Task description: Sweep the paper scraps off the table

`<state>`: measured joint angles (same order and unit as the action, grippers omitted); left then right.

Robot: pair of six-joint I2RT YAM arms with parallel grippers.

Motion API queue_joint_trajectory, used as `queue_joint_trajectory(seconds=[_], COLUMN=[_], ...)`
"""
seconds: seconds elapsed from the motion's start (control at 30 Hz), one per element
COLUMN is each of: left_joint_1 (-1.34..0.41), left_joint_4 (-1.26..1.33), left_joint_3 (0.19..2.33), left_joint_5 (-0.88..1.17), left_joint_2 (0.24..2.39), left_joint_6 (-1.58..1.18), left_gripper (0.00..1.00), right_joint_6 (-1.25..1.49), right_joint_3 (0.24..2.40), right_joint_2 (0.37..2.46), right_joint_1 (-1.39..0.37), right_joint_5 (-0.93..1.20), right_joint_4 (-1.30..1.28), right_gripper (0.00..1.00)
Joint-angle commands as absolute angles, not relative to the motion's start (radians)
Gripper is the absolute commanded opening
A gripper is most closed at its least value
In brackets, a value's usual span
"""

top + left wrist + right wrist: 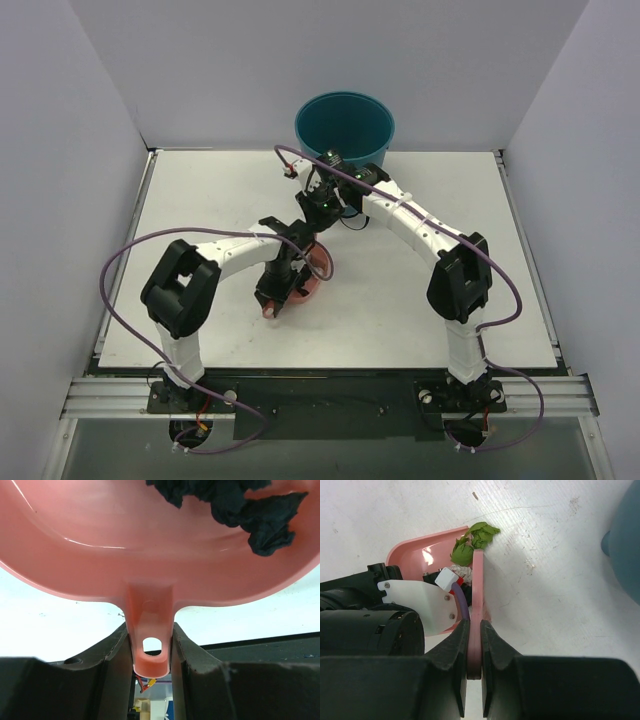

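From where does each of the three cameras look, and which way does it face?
Top external: above and behind the arms, looking down on the table and bucket; both arms show whole.
Left wrist: on the left arm, facing into the dustpan holding black scraps; the left gripper clamps its handle.
Right wrist: on the right arm, facing down at the table; the right gripper is shut on the brush, a green scrap beyond.
Shared: all three show the dustpan.

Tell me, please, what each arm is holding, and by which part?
The left gripper holds the dustpan by its short handle; the right gripper holds the brush by its thin handle, jaws shut on it.
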<state>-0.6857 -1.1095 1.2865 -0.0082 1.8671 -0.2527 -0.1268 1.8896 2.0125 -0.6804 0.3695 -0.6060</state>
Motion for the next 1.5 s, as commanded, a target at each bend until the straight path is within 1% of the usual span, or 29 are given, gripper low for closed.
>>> queue_joint_trajectory(seconds=[0.0, 0.03, 0.13, 0.17, 0.27, 0.4, 0.7, 0.9, 1.03, 1.2, 1.23, 1.33, 1.37, 1.47], left_joint_1=[-0.684, -0.684, -0.684, -0.686, -0.687, -0.689, -0.718, -0.739, -0.761, -0.801, -0.805, -0.822, -0.83, -0.834], left_joint_4=[-0.991, -0.982, -0.963, -0.954, -0.931, -0.904, -0.793, -0.736, -0.703, -0.689, -0.68, -0.673, -0.672, -0.66], left_joint_3=[1.267, 1.261, 1.246, 1.238, 1.217, 1.184, 1.08, 1.0, 0.963, 0.946, 0.939, 0.925, 0.923, 0.91], left_joint_5=[-0.044, -0.046, -0.052, -0.057, -0.061, -0.064, -0.117, -0.202, -0.21, -0.267, -0.275, -0.301, -0.311, -0.318], left_joint_2=[1.792, 1.784, 1.77, 1.758, 1.738, 1.71, 1.612, 1.549, 1.536, 1.531, 1.529, 1.523, 1.522, 1.513], left_joint_6=[-0.305, -0.311, -0.325, -0.334, -0.353, -0.38, -0.503, -0.583, -0.61, -0.632, -0.638, -0.652, -0.655, -0.661], left_gripper=[0.15, 0.2, 0.3, 0.35, 0.45, 0.51, 0.57, 0.57, 0.56, 0.53, 0.49, 0.45, 0.39, 0.33], right_joint_6=[-0.069, -0.068, -0.06, -0.055, -0.049, -0.04, -0.035, -0.037, -0.034, -0.037, -0.038, -0.04, -0.04, -0.037], right_joint_3=[1.927, 1.924, 1.922, 1.921, 1.922, 1.928, 1.924, 1.908, 1.908, 1.899, 1.898, 1.894, 1.893, 1.896], right_joint_2=[1.947, 1.947, 1.948, 1.945, 1.945, 1.942, 1.924, 1.917, 1.917, 1.908, 1.908, 1.904, 1.905, 1.904], right_joint_1=[-0.692, -0.692, -0.69, -0.69, -0.689, -0.687, -0.687, -0.686, -0.686, -0.687, -0.684, -0.683, -0.683, -0.684], right_joint_5=[0.445, 0.442, 0.425, 0.42, 0.414, 0.417, 0.38, 0.379, 0.38, 0.37, 0.37, 0.371, 0.37, 0.368], right_joint_4=[-0.634, -0.634, -0.634, -0.634, -0.634, -0.635, -0.635, -0.634, -0.634, -0.634, -0.635, -0.635, -0.634, -0.632], right_gripper=[0.0, 0.0, 0.0, 0.0, 0.0, 0.0, 0.0, 0.0, 0.0, 0.0, 0.0, 0.0, 0.0, 0.0])
